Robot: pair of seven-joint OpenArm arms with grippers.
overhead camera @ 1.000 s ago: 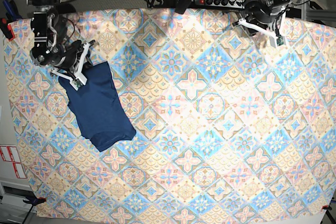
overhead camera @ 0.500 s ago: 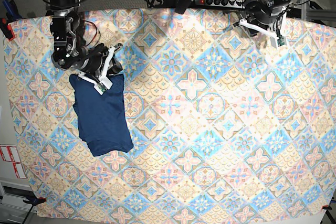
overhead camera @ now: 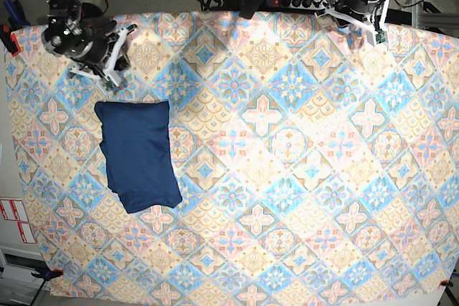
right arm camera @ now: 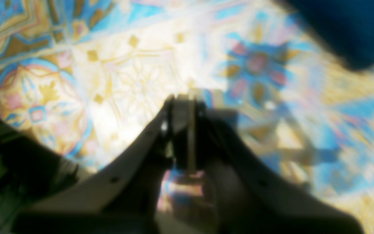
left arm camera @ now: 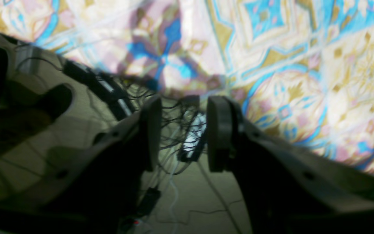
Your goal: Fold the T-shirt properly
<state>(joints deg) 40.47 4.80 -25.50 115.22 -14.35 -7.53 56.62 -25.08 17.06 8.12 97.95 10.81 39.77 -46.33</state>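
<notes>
The right gripper point(right arm camera: 187, 107) has its jaws pressed together with nothing between them. In the base view it point(overhead camera: 109, 62) hangs over the far left corner of the patterned tablecloth point(overhead camera: 287, 163), apart from the T-shirt point(overhead camera: 138, 155). The shirt lies just nearer than that gripper as a folded dark navy rectangle, flat on the left side of the cloth; its near edge is slightly uneven. A blurred corner of it point(right arm camera: 352, 29) shows in the right wrist view.

The left gripper point(left arm camera: 182, 133) has its jaws parted and holds nothing. It point(overhead camera: 362, 23) sits at the far right edge of the cloth, well apart from the shirt, above cables and a power strip point(overhead camera: 297, 1) beyond the table.
</notes>
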